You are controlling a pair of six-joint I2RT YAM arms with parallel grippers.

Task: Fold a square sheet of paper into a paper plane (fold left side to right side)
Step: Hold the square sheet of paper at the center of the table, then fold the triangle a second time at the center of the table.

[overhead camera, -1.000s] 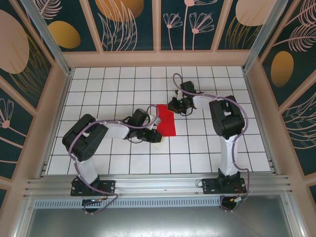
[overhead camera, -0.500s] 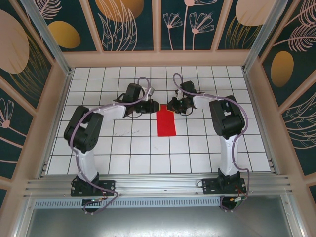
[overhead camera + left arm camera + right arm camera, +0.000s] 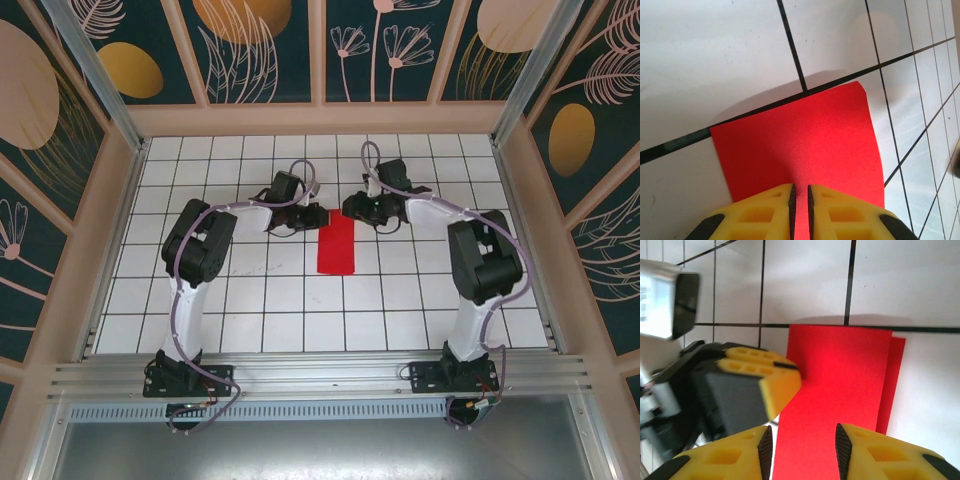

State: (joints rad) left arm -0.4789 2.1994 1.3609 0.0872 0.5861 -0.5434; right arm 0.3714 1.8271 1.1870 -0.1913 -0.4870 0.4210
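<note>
Red sheet (image 3: 335, 246) lay folded double, flat on tiled table (image 3: 250, 300). Left gripper (image 3: 800, 189) fingers closed, tips at sheet's edge. Right gripper (image 3: 802, 437) fingers parted above sheet.

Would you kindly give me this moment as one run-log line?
red paper: folded double, lying flat | left gripper: shut, tips on paper's far end | right gripper: open over same end

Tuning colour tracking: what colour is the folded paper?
The paper is plain bright red, clearest in the left wrist view.
</note>
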